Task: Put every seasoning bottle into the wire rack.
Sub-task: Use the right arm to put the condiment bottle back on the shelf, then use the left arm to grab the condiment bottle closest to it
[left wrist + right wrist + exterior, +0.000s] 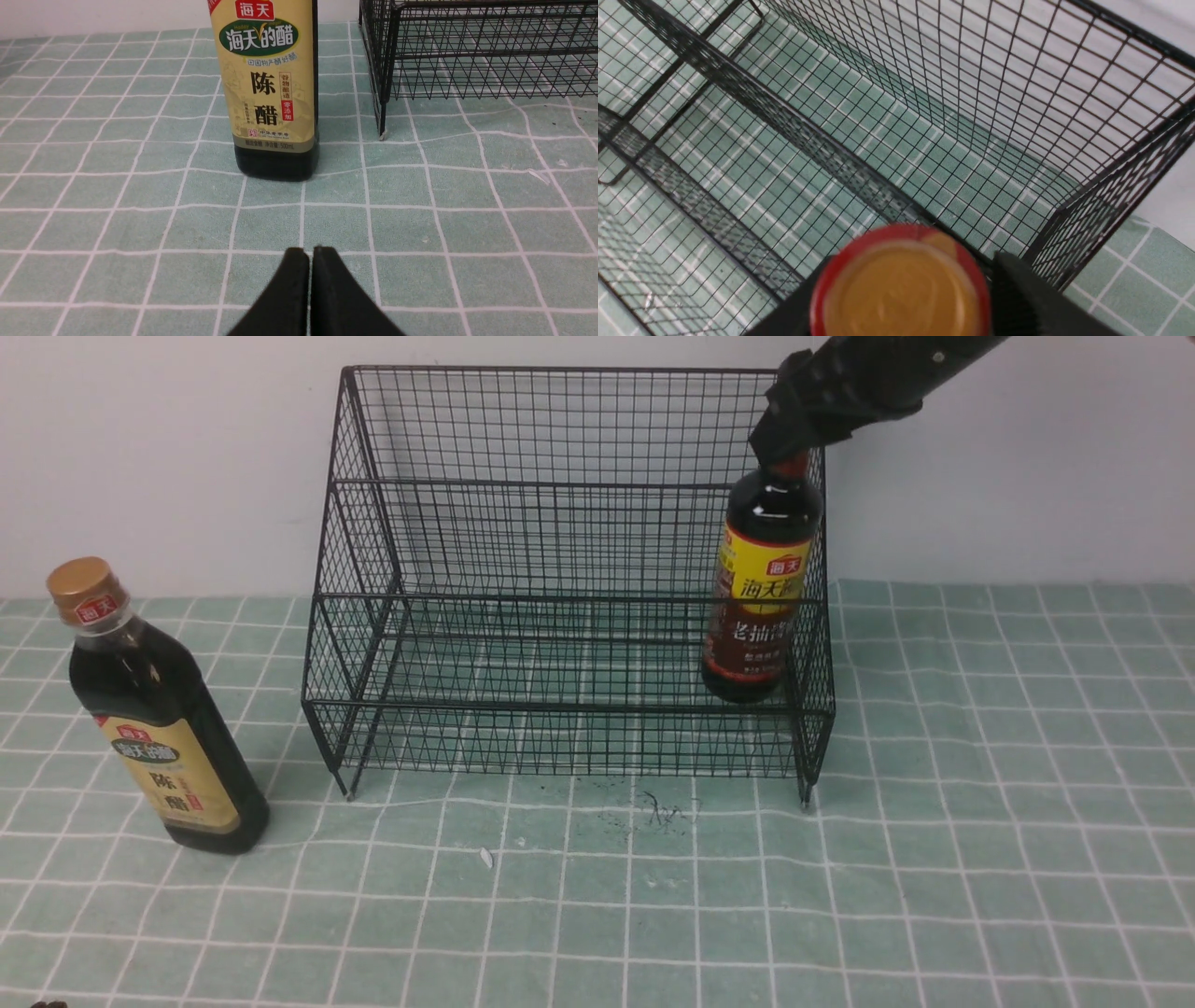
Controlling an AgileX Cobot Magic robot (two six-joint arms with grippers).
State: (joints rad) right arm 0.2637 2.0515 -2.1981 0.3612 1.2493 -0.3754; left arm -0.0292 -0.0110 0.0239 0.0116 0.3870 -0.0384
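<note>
Red-cap bottle (761, 588) — 海天 老抽 (right jaws gripping)

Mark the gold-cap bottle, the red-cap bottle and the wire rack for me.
gold-cap bottle (175, 775): front view, on its beige label.
red-cap bottle (761, 586): front view, on its yellow label.
wire rack (560, 371): front view, on its top back rim.
</note>
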